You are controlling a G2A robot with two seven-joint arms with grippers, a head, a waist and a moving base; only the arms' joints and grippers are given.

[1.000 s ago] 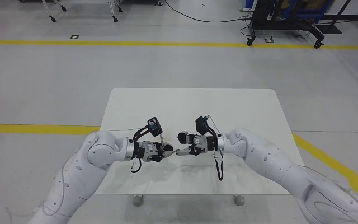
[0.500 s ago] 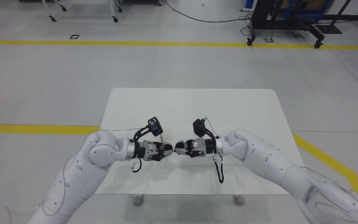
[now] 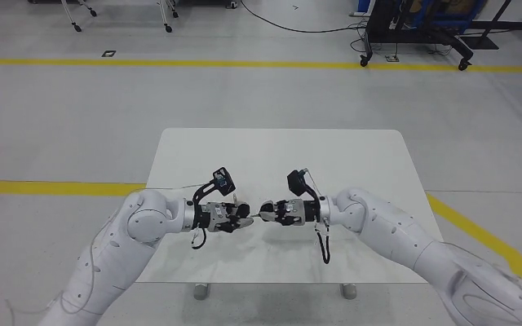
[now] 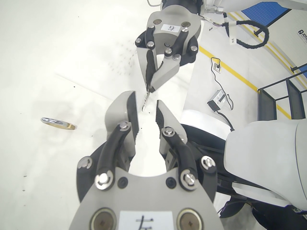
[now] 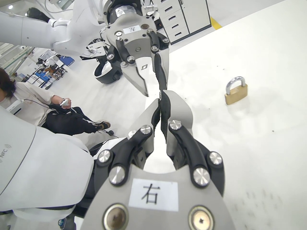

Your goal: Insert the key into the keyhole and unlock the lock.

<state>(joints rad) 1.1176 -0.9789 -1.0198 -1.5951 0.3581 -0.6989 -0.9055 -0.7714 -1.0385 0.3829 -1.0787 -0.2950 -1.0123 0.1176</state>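
Right gripper [image 5: 160,100]: you had it clamped tight on the head of the key [image 4: 146,95], and the toothed blade stood out past its fingertips.

Left gripper [image 4: 146,102]: you had it partly open, with a modest gap between its pads [image 4: 133,111], and it held nothing.

The two grippers faced each other tip to tip. The end of the blade lay inside the left gripper's gap, nearer one pad than the other. I could not tell whether it touched that pad.

Key against padlock [image 5: 236,91]: the key was held up off the table [image 3: 351,155] and was apart from the padlock. No part of the blade was at the lock's body.

Padlock: it had a brass body and a silver shackle [image 5: 236,82], and it lay on the table. The shackle looked seated at both ends. The padlock was apart from both grippers.

Grippers against padlock: both grippers met near the padlock, on its side toward the table's front edge. The left gripper's fingers were roughly level with the padlock. The right gripper's closed tips were a little further along from it.

Around the padlock, the white tabletop carried a scatter of small dark specks [image 5: 273,131].
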